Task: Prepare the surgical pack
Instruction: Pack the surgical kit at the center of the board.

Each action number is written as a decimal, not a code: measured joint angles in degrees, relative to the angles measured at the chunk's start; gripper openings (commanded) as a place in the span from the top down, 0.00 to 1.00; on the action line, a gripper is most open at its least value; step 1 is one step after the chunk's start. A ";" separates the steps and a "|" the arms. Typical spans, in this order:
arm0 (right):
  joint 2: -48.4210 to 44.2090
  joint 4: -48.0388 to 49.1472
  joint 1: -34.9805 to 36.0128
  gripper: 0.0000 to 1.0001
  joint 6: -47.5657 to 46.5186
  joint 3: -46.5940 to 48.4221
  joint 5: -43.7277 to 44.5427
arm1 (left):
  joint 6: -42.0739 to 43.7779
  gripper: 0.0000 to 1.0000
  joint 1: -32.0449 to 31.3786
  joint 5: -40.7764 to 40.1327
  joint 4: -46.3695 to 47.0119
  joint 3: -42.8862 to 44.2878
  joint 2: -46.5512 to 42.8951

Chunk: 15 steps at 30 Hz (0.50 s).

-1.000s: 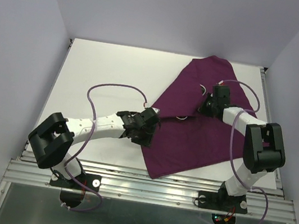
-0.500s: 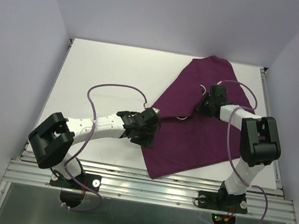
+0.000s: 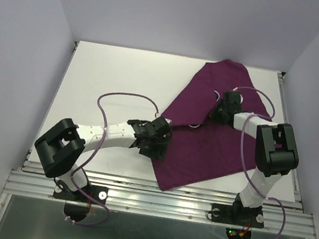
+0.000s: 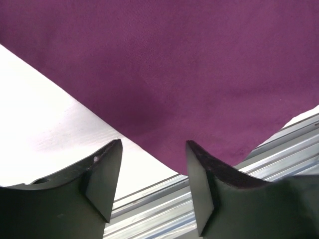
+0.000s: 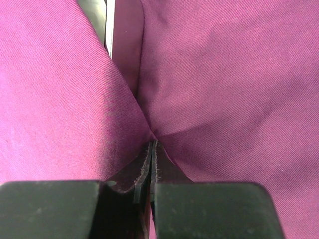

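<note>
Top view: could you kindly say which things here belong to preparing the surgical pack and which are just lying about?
Belongs: purple cloth; right gripper, shut on a fold of it; left gripper, open over its edge.
Merely there: white table; metal rail.

cloth (image 4: 199, 59) cut off by both wrist views' edges, its pinched fold vanishing between the right gripper (image 5: 153, 149) and its pressed-together fingers, tiny pale loop (image 3: 216, 94) near that gripper too small to tell

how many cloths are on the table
1. The purple cloth lies spread over the right half of the table, one corner reaching the near edge. The right gripper pinches a fold of it. Anything lying under it would be hidden.
</note>
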 measured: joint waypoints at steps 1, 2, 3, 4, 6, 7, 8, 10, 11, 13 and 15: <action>0.00 0.13 0.00 0.99 0.09 -0.09 0.09 | 0.00 0.34 0.00 0.26 0.42 -0.31 0.20; 0.00 0.28 0.00 0.99 0.20 -0.15 0.20 | -0.13 0.34 0.00 0.79 0.68 -0.57 0.33; 0.00 0.44 0.00 0.99 0.24 -0.20 0.26 | -0.17 0.35 0.00 1.07 0.72 -0.94 0.66; 0.00 0.50 0.02 0.99 0.28 -0.24 0.31 | -0.17 0.36 0.00 1.44 0.76 -1.11 0.96; 0.00 0.66 0.02 0.99 0.44 -0.33 0.35 | -0.13 0.39 -0.02 2.03 0.83 -1.46 1.75; 0.00 0.68 0.02 0.99 0.42 -0.33 0.35 | -0.17 0.39 -0.02 2.21 0.70 -1.55 2.25; 0.00 0.70 0.02 0.99 0.42 -0.33 0.35 | -0.17 0.40 -0.02 2.25 0.63 -1.55 2.49; 0.00 0.70 0.02 0.99 0.42 -0.33 0.33 | -0.44 0.40 -0.02 2.43 0.55 -1.55 2.89; 0.00 0.70 0.02 0.99 0.42 -0.33 0.33 | -0.55 0.40 -0.02 2.51 0.55 -1.55 2.97; 0.00 0.70 0.02 0.99 0.42 -0.33 0.33 | -0.92 0.43 -0.09 2.84 0.66 -1.55 3.48; 0.00 0.70 0.02 0.99 0.42 -0.33 0.35 | -1.33 0.47 -0.33 3.04 0.81 -1.55 4.66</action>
